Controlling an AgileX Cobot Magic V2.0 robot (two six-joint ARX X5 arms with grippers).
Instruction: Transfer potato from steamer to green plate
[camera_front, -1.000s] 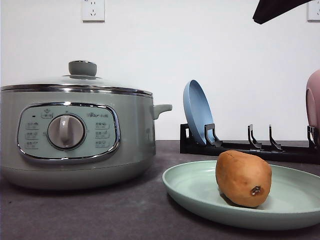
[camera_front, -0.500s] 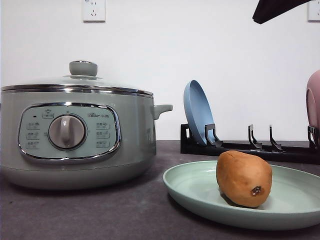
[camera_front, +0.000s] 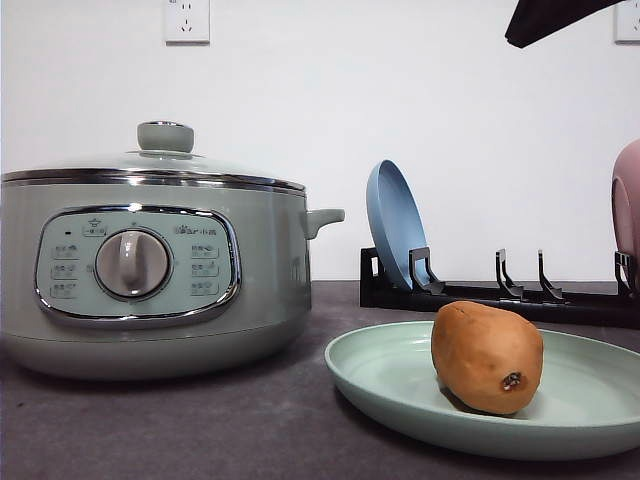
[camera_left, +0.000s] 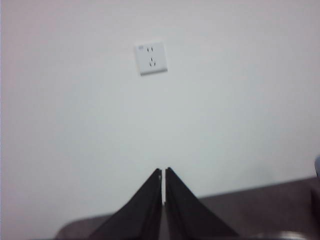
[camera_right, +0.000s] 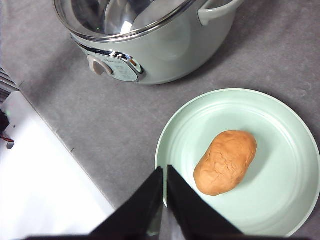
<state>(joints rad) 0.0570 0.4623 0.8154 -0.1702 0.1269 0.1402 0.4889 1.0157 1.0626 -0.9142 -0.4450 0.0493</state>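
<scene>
Nothing has shifted: potato rests on the green plate, left gripper and right gripper clenched empty.

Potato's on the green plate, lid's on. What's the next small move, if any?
Probably none beyond parking the arms. The potato lies on the green plate, apart from the steamer, whose lid is on. The right gripper is shut and empty above the plate, so the transfer looks complete.

White wall; grey tabletop
</scene>
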